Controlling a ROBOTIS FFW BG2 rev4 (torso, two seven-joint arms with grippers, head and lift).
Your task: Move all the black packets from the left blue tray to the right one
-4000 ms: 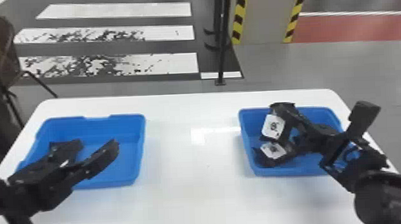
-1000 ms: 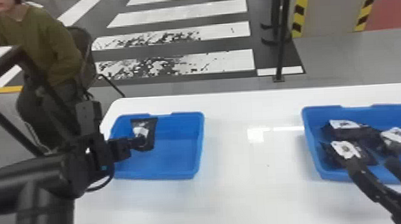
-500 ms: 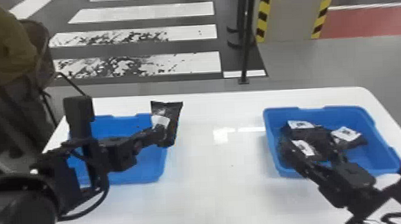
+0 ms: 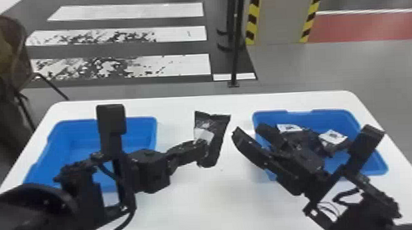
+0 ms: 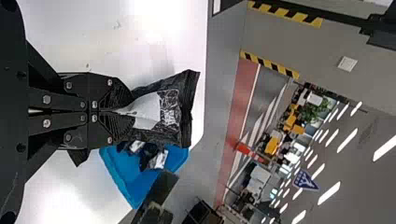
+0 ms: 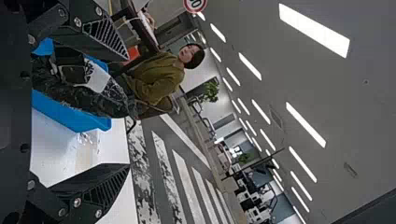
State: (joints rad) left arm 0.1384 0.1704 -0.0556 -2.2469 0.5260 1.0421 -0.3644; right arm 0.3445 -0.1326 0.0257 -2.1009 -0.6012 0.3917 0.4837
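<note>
1. My left gripper (image 4: 201, 148) has its fingers clenched on a shiny black plastic packet with a white label (image 4: 218, 130), which I'm holding over the white table (image 4: 202, 206), between the two trays.
2. I have my right gripper (image 4: 251, 130) near that packet, its two flat black fingers spread wide, grasping nothing.
3. More black packets with white labels (image 4: 333, 138) lie in the right blue plastic tray (image 4: 340, 117).
4. The left blue plastic tray (image 4: 80, 136) sits behind my left arm.

There was one bench (image 4: 199, 206), one blue tray (image 4: 138, 139) mid-left, a second tray (image 4: 378, 168) mid-right, one black packet (image 4: 217, 132) near centre, at least two other packets (image 4: 333, 138) mid-right, one left end effector (image 4: 203, 147) and one right end effector (image 4: 251, 130).
</note>
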